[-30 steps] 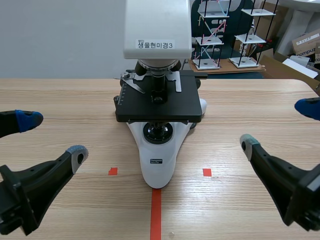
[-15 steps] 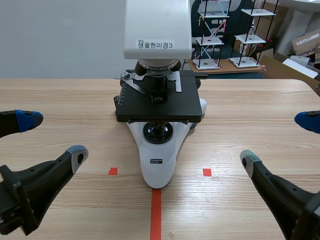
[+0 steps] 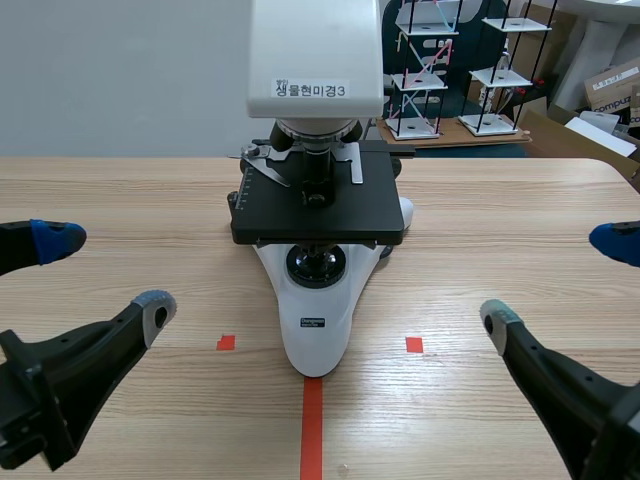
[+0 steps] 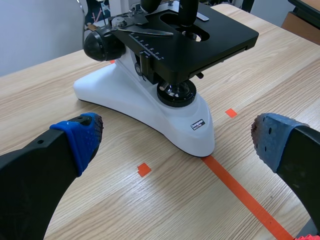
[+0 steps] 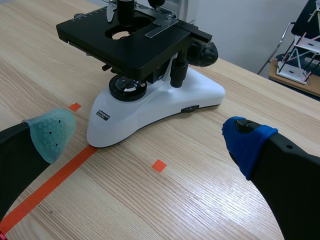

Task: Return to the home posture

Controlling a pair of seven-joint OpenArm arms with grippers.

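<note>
As I see it, left claw [image 3: 105, 272], right claw [image 3: 556, 270]: wide open, empty, aimed forward; microscope [image 3: 315, 312] between, foot toward me, on worktop [image 3: 480, 200].

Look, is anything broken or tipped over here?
Nothing stands out. The microscope stands upright on the table, and the left pincer and right pincer sit open on either side, touching nothing.

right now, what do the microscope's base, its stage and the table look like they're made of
Microscope base: smooth white with a slight gloss, likely painted metal or moulded plastic; the look leaves it open.
Stage: flat matte black with crisp edges, probably coated metal.
Table: pale wood grain with a satin sheen, either veneer or laminate.
</note>
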